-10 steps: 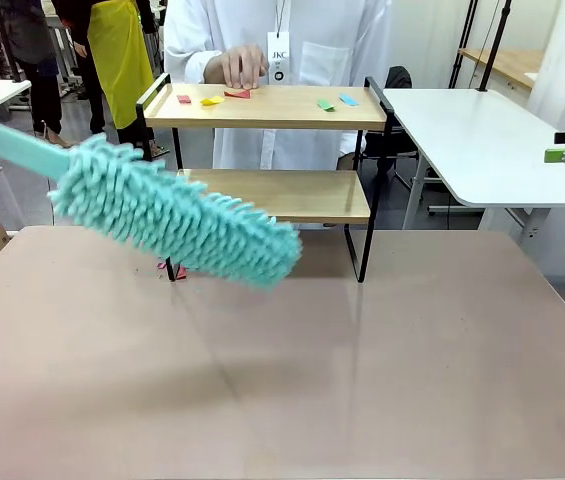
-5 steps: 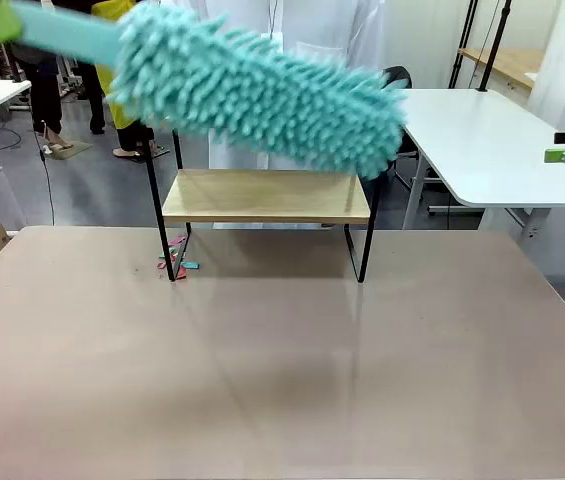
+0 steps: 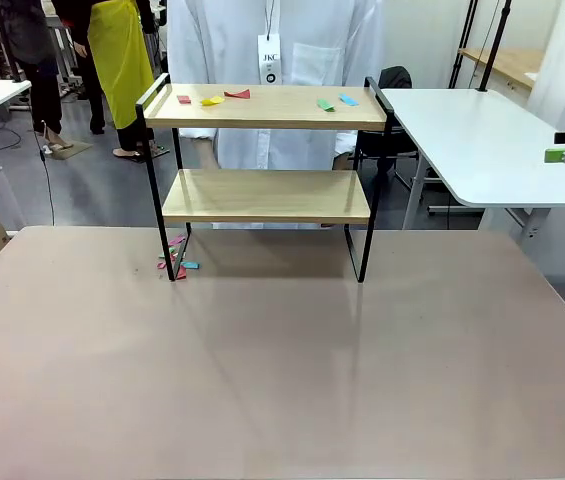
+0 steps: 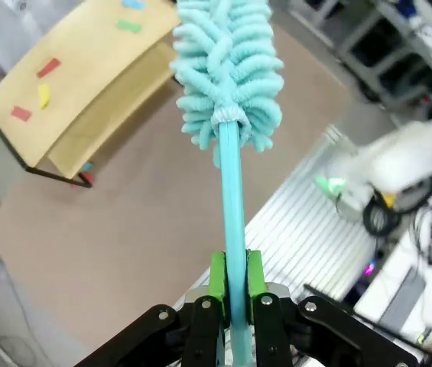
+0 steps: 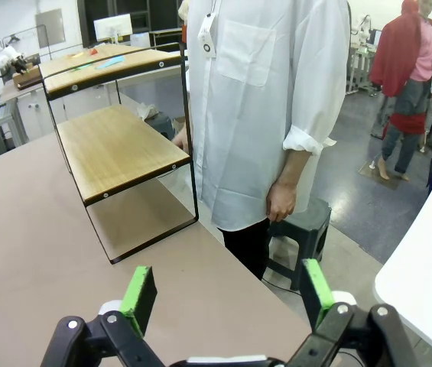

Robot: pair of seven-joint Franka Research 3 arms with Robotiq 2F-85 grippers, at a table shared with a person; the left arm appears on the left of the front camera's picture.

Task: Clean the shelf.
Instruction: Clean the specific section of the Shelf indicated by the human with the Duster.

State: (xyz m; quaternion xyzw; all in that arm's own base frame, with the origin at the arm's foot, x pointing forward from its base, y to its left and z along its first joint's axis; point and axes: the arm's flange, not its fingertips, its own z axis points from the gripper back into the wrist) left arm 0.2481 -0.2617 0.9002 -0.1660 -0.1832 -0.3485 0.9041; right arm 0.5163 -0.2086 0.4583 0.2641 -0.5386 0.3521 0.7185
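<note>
L wrist view: L end effector (image 4: 236, 279) is clenched on the duster (image 4: 227, 69), green pads pinching its thin, smooth teal handle. The handle runs straight away from the fingers to a fluffy head of teal chenille loops.

R wrist view: R end effector (image 5: 228, 294) is released, pads spread wide w/ nothing between them.

Front view: nearest us is the tabletop (image 3: 282, 380), broad, matt, tan. The shelf (image 3: 267, 195) stands upright on its far part, approx. centre, near the far edge. Its long axis runs left-right across the pic, parallel to that edge, and an open long side faces us. It has two flat light-wood boards, one above the other, in a thin black metal frame w/ slim rod legs and a raised rail at each short end.

Small flat paper scraps (image 3: 212, 99) in red, yellow, green and blue lie on the top board. A few loose bits (image 3: 177, 265) lie on the tabletop by the left front leg.

Just behind the shelf we see a person (image 3: 322, 60) in a white shirt. A white table (image 3: 482, 140) w/ a rounded corner sits farther right.
</note>
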